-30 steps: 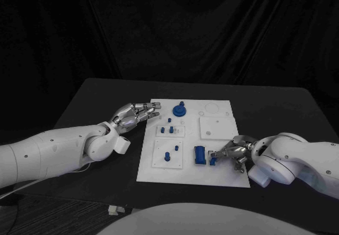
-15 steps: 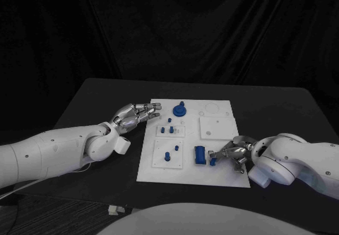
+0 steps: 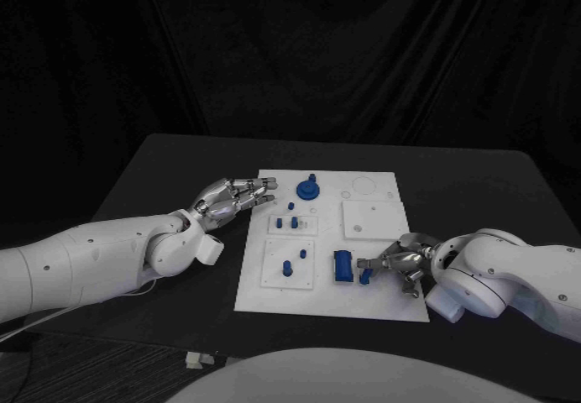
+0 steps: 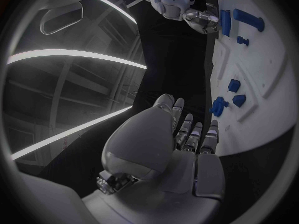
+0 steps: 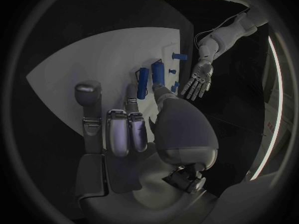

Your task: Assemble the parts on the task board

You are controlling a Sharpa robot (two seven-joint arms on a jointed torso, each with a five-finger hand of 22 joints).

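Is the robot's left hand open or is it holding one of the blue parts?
Open. The left hand hovers at the left edge of the white task board, fingers extended and apart, nothing between them.

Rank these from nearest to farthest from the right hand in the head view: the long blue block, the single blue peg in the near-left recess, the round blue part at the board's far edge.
From the right hand:
1. Long blue block, just beside its fingertips.
2. Single blue peg, further left in the near recess.
3. Round blue part, at the task board's far edge.
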